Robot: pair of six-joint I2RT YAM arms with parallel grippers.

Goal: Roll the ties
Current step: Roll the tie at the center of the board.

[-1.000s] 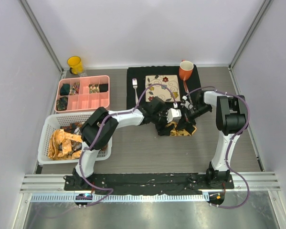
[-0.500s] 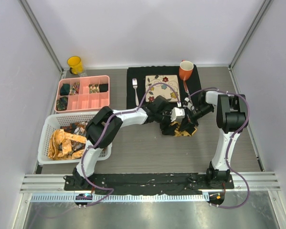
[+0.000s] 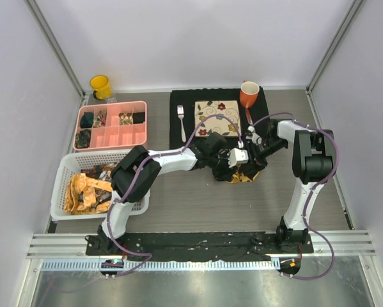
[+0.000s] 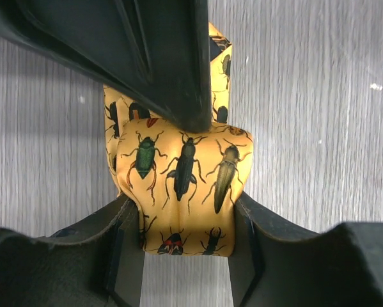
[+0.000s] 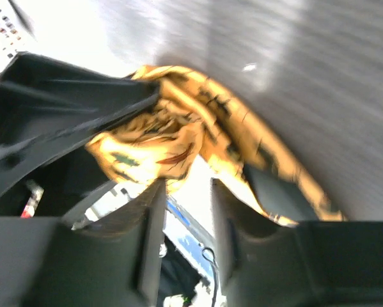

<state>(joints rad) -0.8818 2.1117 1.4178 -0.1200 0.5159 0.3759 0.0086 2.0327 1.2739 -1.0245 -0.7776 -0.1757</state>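
Note:
A mustard-yellow tie [image 3: 243, 174] printed with dark beetles lies bunched on the table, just in front of the black mat. My left gripper [image 3: 232, 167] is shut on its rolled part; in the left wrist view the roll [image 4: 185, 166] sits squeezed between my fingers [image 4: 186, 214]. My right gripper [image 3: 249, 160] meets it from the right. In the blurred right wrist view its jaws [image 5: 187, 192] stand a little apart with a see-through gap, and the tie [image 5: 153, 137] bunches at the fingertips. One right finger [image 4: 159, 57] rests on the roll.
A white basket [image 3: 62, 171] at the left holds several more ties [image 3: 85, 188]. A pink compartment tray [image 3: 143, 121] sits behind it. A black mat [image 3: 178, 137] carries a patterned plate [image 3: 218, 117], a fork [image 3: 181, 115] and an orange mug [image 3: 249, 94]. A yellow cup [image 3: 100, 85] stands at the back left.
Both grippers have shifted slightly to the right with the tie bundle between them. The left wrist has turned a little. The bundle looks tighter.

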